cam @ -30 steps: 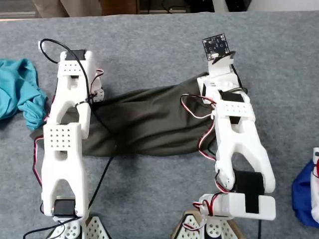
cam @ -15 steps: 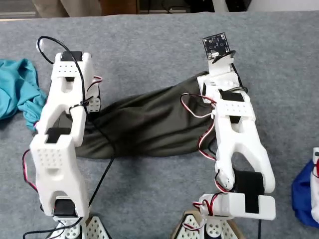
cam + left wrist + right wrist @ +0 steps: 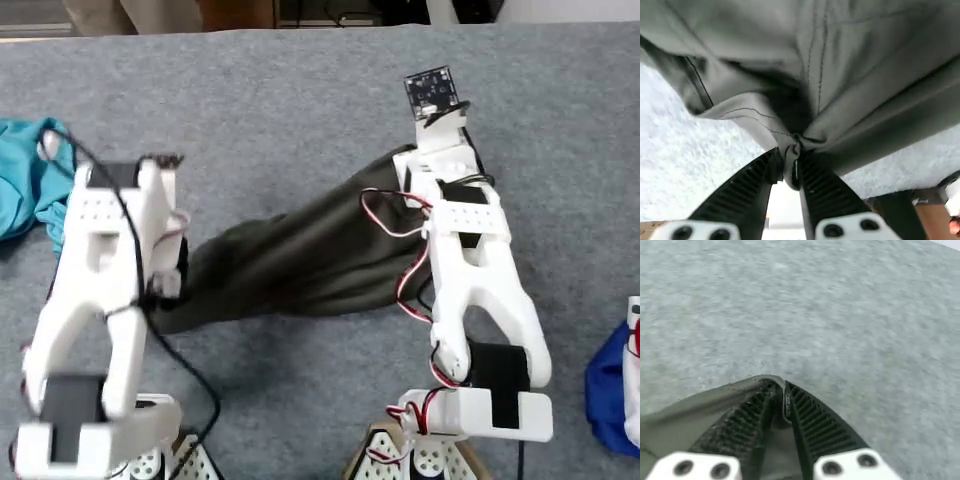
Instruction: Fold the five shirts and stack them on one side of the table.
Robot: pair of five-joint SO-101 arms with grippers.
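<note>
Readable text: nothing is showing that can be read; no words, numbers or signs
Camera board [image 3: 432,92]: sitting just beyond the far end of the olive shirt [image 3: 300,250]; its pale specks are showing too small to make out as print

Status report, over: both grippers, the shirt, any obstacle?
Left gripper shut on olive shirt. Right gripper shut on its other end. Teal shirt, blue cloth lie aside.

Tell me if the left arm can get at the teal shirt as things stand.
Probably not yet: the left hand is shut on the olive shirt and would have to drop it first. The teal shirt lies close beside that arm at the edge of the table, so reach looks fine.
</note>
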